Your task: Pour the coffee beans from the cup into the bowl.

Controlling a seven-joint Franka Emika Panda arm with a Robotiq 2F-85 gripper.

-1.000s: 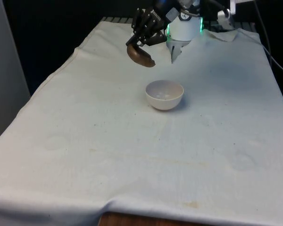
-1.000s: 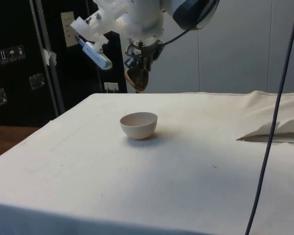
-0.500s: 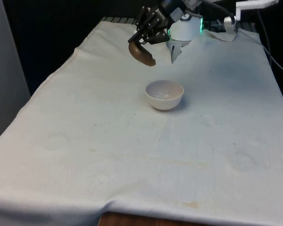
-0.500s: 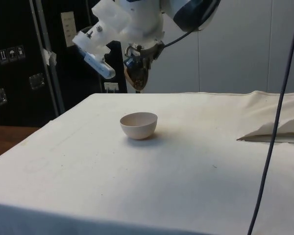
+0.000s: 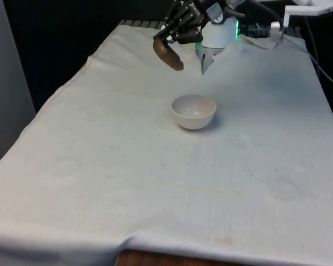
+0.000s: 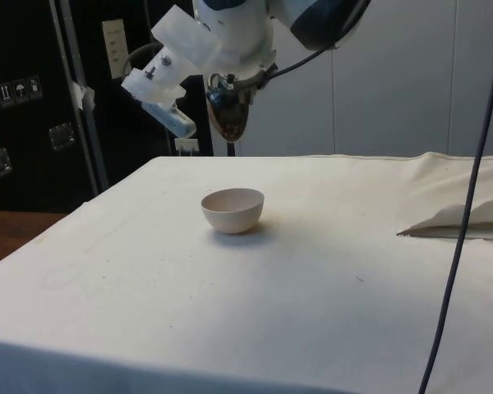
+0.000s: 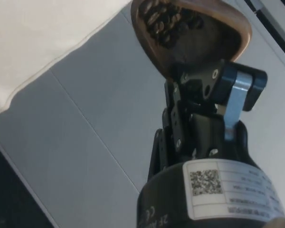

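Cup (image 7: 190, 33) rim cut off by wrist view's edge; bowl (image 5: 193, 111) contents too small to tell.

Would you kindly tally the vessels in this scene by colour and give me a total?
Brown: 1, the cup with coffee beans, held in the hand.
White: 1, the bowl on the cloth.
Total: 2.

Glossy brown cup (image 5: 167, 54), matt bowl (image 5: 193, 111)
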